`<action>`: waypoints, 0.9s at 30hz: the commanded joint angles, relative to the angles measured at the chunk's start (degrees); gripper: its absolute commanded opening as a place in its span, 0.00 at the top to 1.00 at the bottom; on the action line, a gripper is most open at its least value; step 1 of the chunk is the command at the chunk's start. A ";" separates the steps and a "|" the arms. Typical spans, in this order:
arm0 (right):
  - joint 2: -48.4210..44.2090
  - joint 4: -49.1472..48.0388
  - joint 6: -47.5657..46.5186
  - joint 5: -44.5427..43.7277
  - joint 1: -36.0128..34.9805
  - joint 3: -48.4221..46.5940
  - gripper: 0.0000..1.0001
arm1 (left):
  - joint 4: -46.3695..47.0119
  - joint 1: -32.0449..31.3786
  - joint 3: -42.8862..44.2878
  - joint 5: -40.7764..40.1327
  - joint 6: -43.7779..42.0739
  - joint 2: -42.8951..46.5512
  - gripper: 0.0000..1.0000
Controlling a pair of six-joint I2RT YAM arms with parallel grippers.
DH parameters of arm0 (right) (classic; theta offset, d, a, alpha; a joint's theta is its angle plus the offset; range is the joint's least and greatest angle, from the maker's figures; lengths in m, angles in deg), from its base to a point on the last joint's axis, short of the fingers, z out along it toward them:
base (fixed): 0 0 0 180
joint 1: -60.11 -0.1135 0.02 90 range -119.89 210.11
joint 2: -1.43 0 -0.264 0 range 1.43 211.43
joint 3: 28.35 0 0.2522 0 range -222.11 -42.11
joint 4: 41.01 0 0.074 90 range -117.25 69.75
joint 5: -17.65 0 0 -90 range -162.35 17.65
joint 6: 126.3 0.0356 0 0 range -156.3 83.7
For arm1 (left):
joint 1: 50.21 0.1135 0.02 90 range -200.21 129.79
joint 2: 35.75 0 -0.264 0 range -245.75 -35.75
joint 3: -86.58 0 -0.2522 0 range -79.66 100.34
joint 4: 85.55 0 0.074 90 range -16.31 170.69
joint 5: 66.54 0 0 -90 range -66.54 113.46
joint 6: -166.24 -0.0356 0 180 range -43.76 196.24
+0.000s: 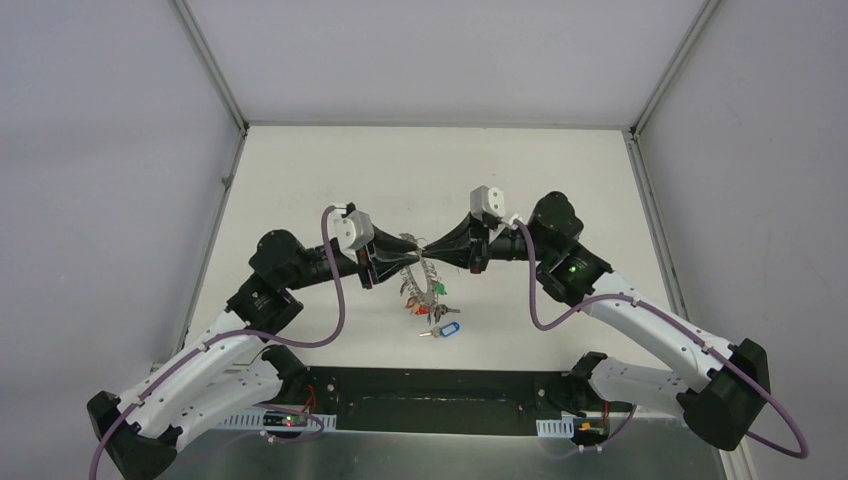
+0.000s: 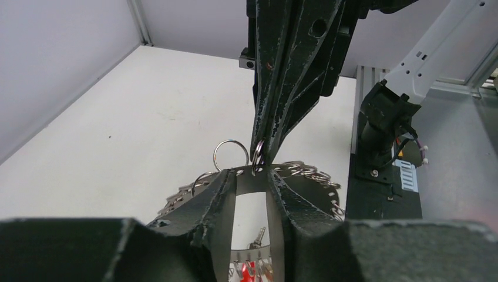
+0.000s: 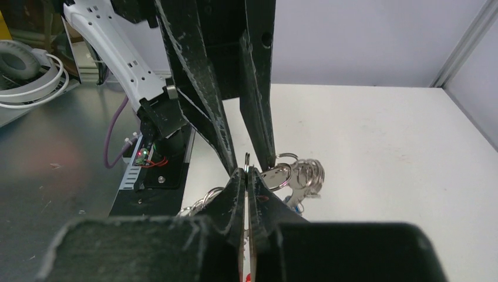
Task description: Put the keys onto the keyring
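The keyring (image 1: 412, 262), a flat grey metal ring edged with wire loops, is held in the air between both grippers. My left gripper (image 1: 403, 256) is closing across its band, seen close in the left wrist view (image 2: 251, 183). My right gripper (image 1: 436, 247) is shut on a small wire loop (image 3: 246, 158) at the ring's rim. The red-tagged key (image 1: 414, 308) hangs in the cluster under the ring. Its tag also shows through the ring (image 2: 249, 271). The blue-tagged key (image 1: 447, 328) is lowest. I cannot tell whether it hangs or rests on the table.
A green tag (image 1: 440, 290) hangs in the same cluster. More wire loops (image 3: 302, 172) bunch at the ring's far side. The black base plate (image 1: 430, 398) runs along the near edge. Grey walls and metal posts (image 1: 210, 65) enclose the white table (image 1: 420, 170).
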 commanded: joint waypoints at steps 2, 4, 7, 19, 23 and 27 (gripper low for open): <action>-2.34 -9.33 3.22 2.12 -0.04 -0.17 1.00 | 13.34 -0.60 -3.28 1.02 6.39 1.19 0.75; -2.39 -10.15 3.65 2.36 -0.05 -0.23 1.00 | 13.46 -0.60 -3.84 0.83 6.32 1.23 0.76; -2.23 -10.96 5.09 2.95 -0.03 -0.32 1.00 | 14.85 -0.59 -4.39 1.16 6.04 1.34 0.79; -1.69 -11.01 5.64 2.74 -0.05 0.27 1.00 | 20.82 -0.60 -4.59 3.99 6.94 0.98 0.82; -1.52 -11.01 6.00 2.57 -0.05 0.30 1.00 | 16.91 -0.60 -2.78 5.69 5.39 -0.26 1.00; -2.25 -10.77 6.33 0.83 -0.05 0.82 0.79 | 9.99 -0.60 0.75 6.10 2.44 -1.26 1.00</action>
